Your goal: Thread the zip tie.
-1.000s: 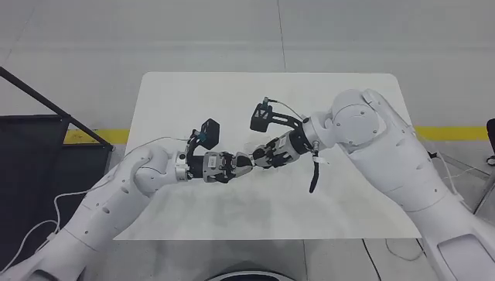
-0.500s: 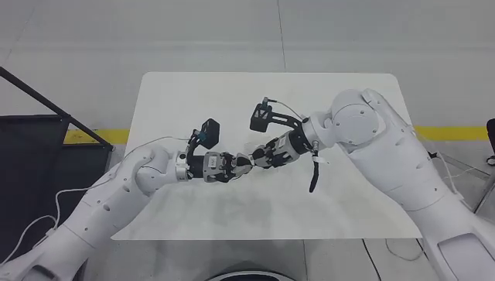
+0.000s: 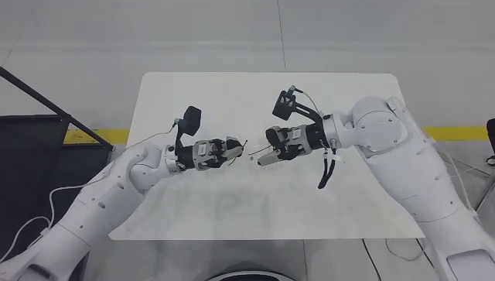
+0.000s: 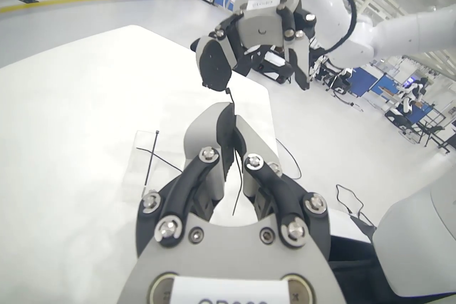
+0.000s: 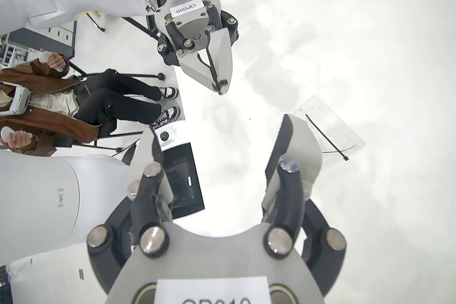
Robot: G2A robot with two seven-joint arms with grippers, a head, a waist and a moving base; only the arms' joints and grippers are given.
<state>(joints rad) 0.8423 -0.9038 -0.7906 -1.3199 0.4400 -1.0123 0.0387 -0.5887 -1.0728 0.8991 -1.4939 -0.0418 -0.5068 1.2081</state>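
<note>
White desk (image 3: pixel 332 103) on a grey hall floor (image 3: pixel 232 33). Nearest, the left gripper (image 4: pixel 229 113), jaws pinched tight on the black zip tie (image 5: pixel 223 82), held in the air over the middle of the desk, its small head poking just past the fingertips, its strap trailing back between the fingers. Just beyond, tip facing tip but apart, the right gripper (image 4: pixel 258 77), jaws spread wide, holding nothing. Farther off, flat on the desk, a clear sheet (image 5: pixel 342 127) with two spare ties (image 5: pixel 326 139) lying on it. Step in hand, by the look of it: drawing the grippers apart, the tie left in the left one. Still to come: bringing the strap's free end round to the head and feeding it through. Best done slowly: keep the left pinch firm and the head steady, clear of the pads; take the strap close to its tip with the right jaws, leaving little limp length to wander; line the tip up square with the slot, then push straight. Impossible to judge from here: strap already partly through the head, or not.
</note>
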